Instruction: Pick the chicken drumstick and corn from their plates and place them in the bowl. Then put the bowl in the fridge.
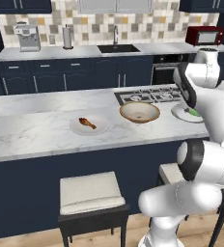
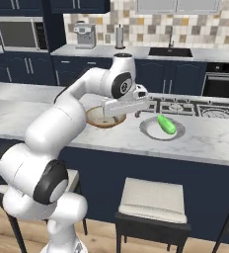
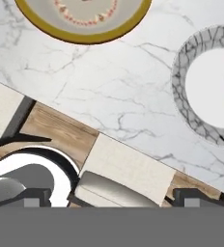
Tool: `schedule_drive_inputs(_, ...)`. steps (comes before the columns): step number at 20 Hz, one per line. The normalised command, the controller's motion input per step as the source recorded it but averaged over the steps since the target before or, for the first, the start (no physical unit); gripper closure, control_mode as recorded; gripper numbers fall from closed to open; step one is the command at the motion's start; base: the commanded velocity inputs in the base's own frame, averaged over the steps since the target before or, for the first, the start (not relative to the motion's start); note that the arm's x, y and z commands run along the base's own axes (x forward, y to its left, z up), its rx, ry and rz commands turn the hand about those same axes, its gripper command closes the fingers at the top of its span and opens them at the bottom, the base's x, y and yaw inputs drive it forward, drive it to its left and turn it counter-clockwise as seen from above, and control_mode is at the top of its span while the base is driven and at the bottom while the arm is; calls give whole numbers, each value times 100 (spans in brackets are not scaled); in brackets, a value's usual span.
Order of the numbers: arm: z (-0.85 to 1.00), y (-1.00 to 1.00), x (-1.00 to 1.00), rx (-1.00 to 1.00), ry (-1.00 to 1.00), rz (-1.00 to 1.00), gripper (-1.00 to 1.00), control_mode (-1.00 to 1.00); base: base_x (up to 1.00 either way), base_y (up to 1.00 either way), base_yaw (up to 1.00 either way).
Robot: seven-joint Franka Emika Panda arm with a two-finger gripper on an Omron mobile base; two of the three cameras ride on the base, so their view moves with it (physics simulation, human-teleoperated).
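- Marble counter point(image 1: 32, 130) carries everything; its near edge lies close under the gripper point(image 2: 137, 105), so a dropped piece may roll off to the floor.
- Tan bowl point(image 1: 139, 111) stands between the two plates point(image 1: 90, 126), empty.
- Green corn point(image 2: 166, 124) is round and may slip from the open, empty gripper.
- Chicken drumstick point(image 1: 87, 123) rests on the left plate.
- No readable writing anywhere.

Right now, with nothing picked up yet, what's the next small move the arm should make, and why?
Probably shift the open gripper sideways toward the corn and lower over it. The hand hangs above bare counter between the bowl and the corn's plate, holding nothing. The corn lies nearest; the chicken drumstick sits on its own plate beyond the bowl, and the bowl holds no food.
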Motion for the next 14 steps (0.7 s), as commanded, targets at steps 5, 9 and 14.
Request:
schedule_drive_inputs(5,0,-57,47,3,11,0,-100,-100,0,0,0)
schedule_drive_inputs(9,-9,-48,41,0,7,0,-100,-100,0,0,0)
schedule_drive_inputs(14,-22,-34,39,-4,8,0,-100,-100,0,0,0)
